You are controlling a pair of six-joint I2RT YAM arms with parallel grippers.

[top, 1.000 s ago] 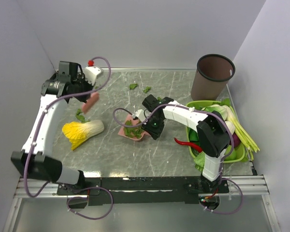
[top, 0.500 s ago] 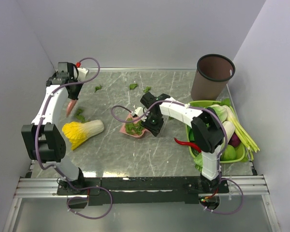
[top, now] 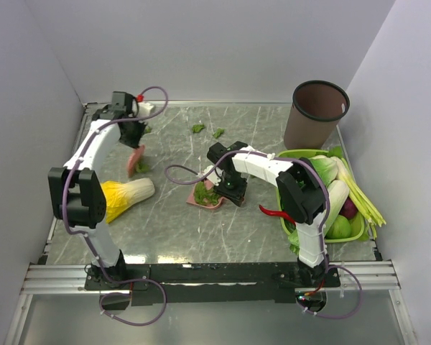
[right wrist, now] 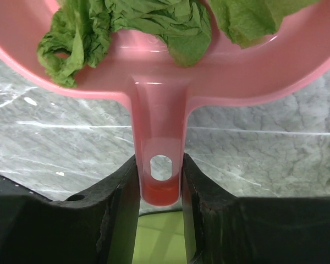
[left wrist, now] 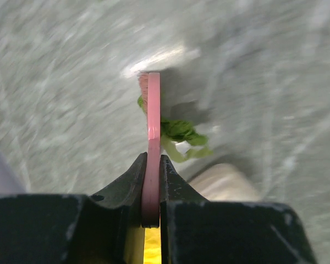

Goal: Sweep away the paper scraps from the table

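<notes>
Top external view puts the left end effector (top: 135, 145) in the upper left of the tabletop (top: 179, 230). It is nearly closed on a pink brush (top: 136, 159) whose working end points down at the surface. Seen edge-on in the left wrist view, the brush stands upright between the jaws with a green scrap (left wrist: 179, 131) touching its right face. Held like a wall, it looks set to push that scrap sideways, probably toward the dustpan (top: 201, 203) at the centre of the frame. A cabbage (top: 126, 194) lies below the brush, near it but apart, so the stroke has to pass above it. The right wrist view shows the right end effector (right wrist: 160, 184) partly closed, its jaws pinching the dustpan by the handle just at the hanging hole. That grip keeps the pan low on the tabletop with its mouth turned away from the wrist. Several crumpled scraps (right wrist: 154, 22) already sit inside the pan. Two more lie loose at upper centre in the top view, well apart from both tools. The job seems partly done, and the pan likely waits there as the target for the sweep.
</notes>
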